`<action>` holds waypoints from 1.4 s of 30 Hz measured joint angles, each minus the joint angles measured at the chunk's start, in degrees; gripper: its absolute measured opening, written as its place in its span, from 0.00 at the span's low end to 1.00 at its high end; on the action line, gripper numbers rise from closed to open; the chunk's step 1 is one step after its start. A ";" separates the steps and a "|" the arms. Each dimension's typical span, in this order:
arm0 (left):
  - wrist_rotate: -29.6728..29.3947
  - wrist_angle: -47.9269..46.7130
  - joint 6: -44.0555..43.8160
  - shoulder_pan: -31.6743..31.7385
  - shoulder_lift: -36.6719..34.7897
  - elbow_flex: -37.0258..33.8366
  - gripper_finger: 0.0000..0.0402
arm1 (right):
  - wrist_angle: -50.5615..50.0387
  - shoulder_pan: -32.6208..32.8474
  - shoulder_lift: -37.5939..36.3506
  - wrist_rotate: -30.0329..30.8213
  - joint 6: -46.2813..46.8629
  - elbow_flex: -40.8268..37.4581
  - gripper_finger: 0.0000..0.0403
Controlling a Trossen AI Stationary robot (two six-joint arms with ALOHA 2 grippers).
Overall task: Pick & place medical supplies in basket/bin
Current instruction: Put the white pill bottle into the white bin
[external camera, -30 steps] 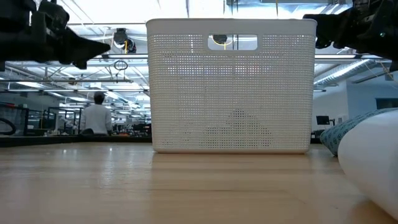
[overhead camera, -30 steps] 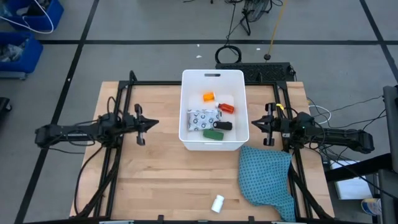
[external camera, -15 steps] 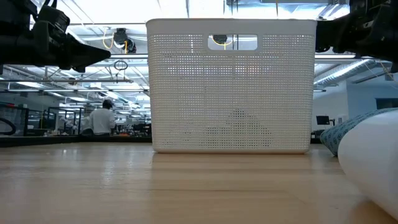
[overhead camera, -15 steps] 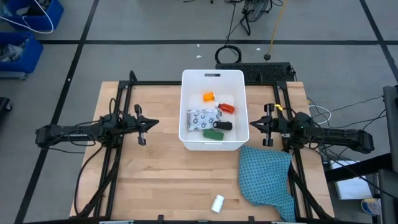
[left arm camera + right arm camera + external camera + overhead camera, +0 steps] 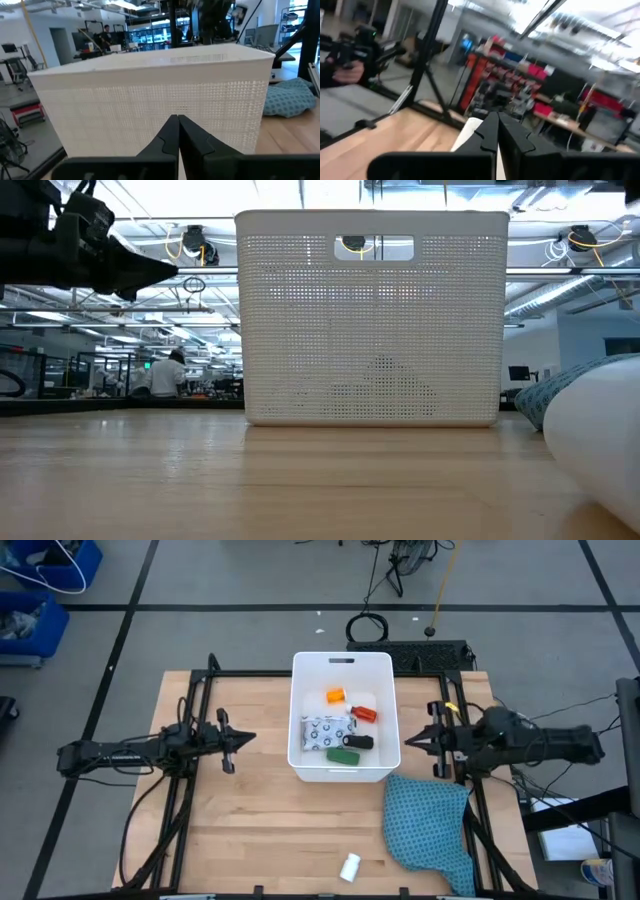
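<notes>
The white tub (image 5: 340, 664) stands mid-table and fills the low view (image 5: 370, 320). Inside it lie the orange vial (image 5: 335, 695), the red bottle (image 5: 364, 714), the white dotted packet (image 5: 325, 729), the black oblong (image 5: 358, 741) and the green oblong (image 5: 342, 754). The small white bottle (image 5: 350, 866) lies on its side near the table's near edge, close to the low camera (image 5: 600, 445). My left gripper (image 5: 250, 738) is shut and hovers left of the tub (image 5: 150, 100). My right gripper (image 5: 407, 743) is shut and hovers right of the tub, above the table.
A teal blue cloth (image 5: 430, 830) lies crumpled on the table's right near part, below my right arm, and also shows in the left wrist view (image 5: 290, 97). Black frame rails run along both sides of the table. Bare wood lies between the tub and the near edge.
My right arm has risen: its gripper has left the top of the low view, and in the high view the wrist has only turned slightly. Both grippers stay shut. The tub and supplies have not moved.
</notes>
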 joint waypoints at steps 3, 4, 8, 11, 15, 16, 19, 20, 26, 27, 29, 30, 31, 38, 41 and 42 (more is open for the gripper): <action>0.00 -0.75 -0.66 0.00 0.00 0.01 0.02 | -7.45 5.36 6.93 3.61 -1.33 9.00 0.00; 0.00 -0.90 -1.09 -0.01 0.00 0.02 0.03 | -9.73 7.34 9.61 4.99 -1.46 11.67 0.00; 0.00 -1.42 -4.04 0.00 0.00 0.02 0.07 | -17.54 15.24 20.60 12.13 -1.60 20.66 0.00; 0.01 -2.13 -6.34 0.00 0.00 0.04 0.09 | -21.83 21.01 28.80 18.67 0.59 26.19 0.00; 0.03 -3.52 -8.29 0.00 0.00 0.04 0.10 | -27.36 26.70 39.43 21.77 2.40 32.53 0.00; 0.04 -4.02 -8.91 0.00 0.00 0.04 0.10 | -27.46 27.89 41.85 21.83 3.04 33.49 0.00; 0.02 -5.65 -9.70 0.00 0.00 0.04 0.09 | -26.06 30.98 48.35 22.73 7.49 36.19 0.00; 0.04 -6.07 -10.02 0.00 0.00 0.04 0.09 | -26.11 31.76 50.13 22.78 9.26 37.24 0.01; 0.01 -6.35 -15.07 0.00 0.00 0.04 0.09 | -27.45 35.10 59.42 19.71 10.97 40.37 0.16; 0.01 -6.43 -15.29 -0.01 0.00 0.04 0.09 | -27.34 35.10 60.62 18.89 10.83 40.96 0.20; 0.00 -6.58 -15.49 -0.02 0.00 0.04 0.09 | -25.89 35.03 62.60 18.16 9.99 41.58 0.29; 0.01 -6.74 -15.78 -0.01 0.00 0.04 0.09 | -25.41 34.99 63.66 18.19 9.53 41.59 0.33; 0.01 -6.96 -16.35 -0.01 0.00 0.04 0.09 | -25.26 34.94 64.79 18.17 9.51 41.59 0.38; 1.41 -7.77 -17.14 -0.02 0.00 0.04 0.09 | -21.56 34.21 71.00 13.63 15.49 41.55 0.63; 1.51 -8.48 -16.91 -0.02 0.00 0.04 0.09 | -18.83 33.97 74.41 9.72 16.13 41.50 0.67; 1.53 -8.86 -16.87 0.00 0.00 0.04 0.09 | -17.94 33.96 75.24 7.36 16.29 41.50 0.68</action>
